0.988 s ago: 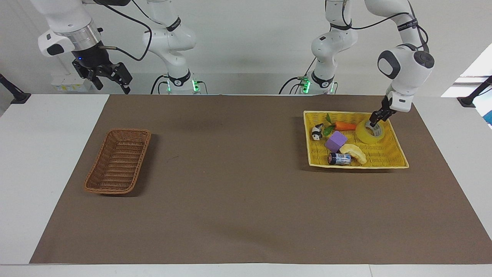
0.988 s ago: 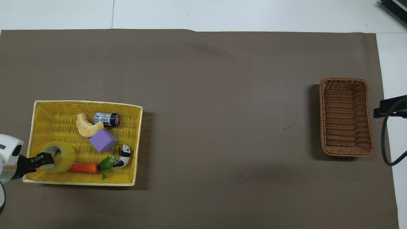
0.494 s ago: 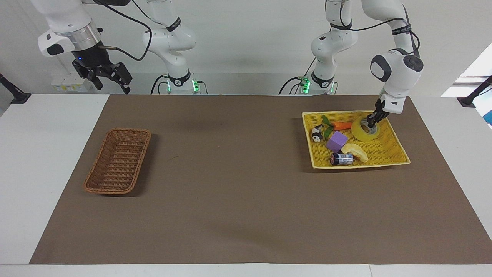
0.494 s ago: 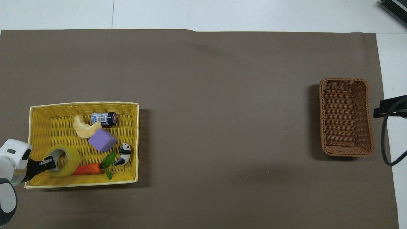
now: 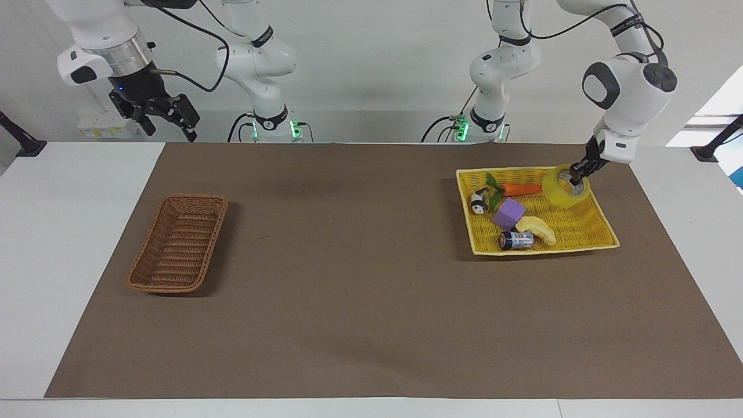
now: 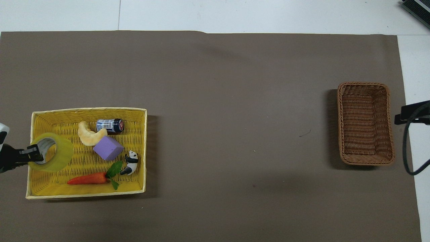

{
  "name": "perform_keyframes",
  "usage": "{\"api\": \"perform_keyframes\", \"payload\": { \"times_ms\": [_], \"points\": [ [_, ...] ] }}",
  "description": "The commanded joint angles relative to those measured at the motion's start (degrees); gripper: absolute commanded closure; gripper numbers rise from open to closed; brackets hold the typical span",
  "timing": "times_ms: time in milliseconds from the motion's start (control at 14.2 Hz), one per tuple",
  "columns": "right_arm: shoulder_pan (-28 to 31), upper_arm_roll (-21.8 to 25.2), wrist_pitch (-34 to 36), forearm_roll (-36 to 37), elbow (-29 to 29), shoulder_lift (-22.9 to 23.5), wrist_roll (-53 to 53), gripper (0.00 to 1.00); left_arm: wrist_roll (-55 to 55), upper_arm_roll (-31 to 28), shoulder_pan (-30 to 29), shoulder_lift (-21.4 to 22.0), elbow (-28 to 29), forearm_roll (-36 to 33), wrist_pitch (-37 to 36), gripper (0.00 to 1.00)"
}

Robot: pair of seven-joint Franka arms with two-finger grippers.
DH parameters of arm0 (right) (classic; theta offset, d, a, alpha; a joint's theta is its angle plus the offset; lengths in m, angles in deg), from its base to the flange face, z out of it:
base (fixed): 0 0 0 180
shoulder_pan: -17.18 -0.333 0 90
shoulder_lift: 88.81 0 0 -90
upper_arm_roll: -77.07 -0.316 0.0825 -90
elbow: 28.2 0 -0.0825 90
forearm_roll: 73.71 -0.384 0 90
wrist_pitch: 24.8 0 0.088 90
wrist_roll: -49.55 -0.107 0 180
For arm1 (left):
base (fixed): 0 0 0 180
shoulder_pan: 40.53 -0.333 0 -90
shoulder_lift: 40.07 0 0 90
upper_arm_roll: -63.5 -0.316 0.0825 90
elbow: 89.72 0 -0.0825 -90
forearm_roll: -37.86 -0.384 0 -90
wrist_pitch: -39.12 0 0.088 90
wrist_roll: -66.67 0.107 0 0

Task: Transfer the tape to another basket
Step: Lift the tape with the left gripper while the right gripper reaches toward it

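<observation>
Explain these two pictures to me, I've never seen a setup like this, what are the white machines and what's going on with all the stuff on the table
The white machines are two robot arms, each ending in a two-finger gripper. One picture looks at them from across the table; the other looks down from above their own end.

The left gripper is shut on the wall of a roll of yellow tape, holding it up over a yellow tray. In the tray lie a toy carrot, a panda figure, a purple block, a pale banana-like toy and a small can.

The right gripper waits, open, up in the air. An empty brown wicker basket sits at its end of the table.
</observation>
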State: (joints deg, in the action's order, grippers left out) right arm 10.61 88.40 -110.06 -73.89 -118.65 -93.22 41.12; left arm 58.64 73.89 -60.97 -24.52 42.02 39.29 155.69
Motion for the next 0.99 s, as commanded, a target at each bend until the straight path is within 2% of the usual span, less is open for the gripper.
{"api": "perform_keyframes", "payload": {
  "times_ms": [0,212,353,776,918],
  "points": [
    [0.16,0.36,-0.08,-1.40,-0.78,-0.68,1.58,0.00,-0.06,-0.29,2.50,-2.52,-9.10,0.24,-5.99,1.00],
    [-0.01,0.27,-0.78,-1.75,-0.69,-0.60,1.92,0.00,-0.14,-0.20,7.15,-7.18,-18.07,-0.72,-12.05,1.00],
    [-0.10,-0.43,-2.36,-1.93,-0.86,-0.42,4.11,0.00,-0.75,-0.02,10.14,-9.55,-21.86,-1.17,-13.31,1.00],
    [0.34,-10.17,-8.69,-2.45,-3.06,0.81,3.51,0.00,-0.93,0.50,21.65,-9.74,-22.14,-0.03,-11.29,1.00],
    [0.34,-12.46,-9.13,-8.76,-3.76,1.34,3.07,0.00,-0.67,0.59,25.17,-9.65,-22.14,1.11,-11.37,1.00]
  ]
}}
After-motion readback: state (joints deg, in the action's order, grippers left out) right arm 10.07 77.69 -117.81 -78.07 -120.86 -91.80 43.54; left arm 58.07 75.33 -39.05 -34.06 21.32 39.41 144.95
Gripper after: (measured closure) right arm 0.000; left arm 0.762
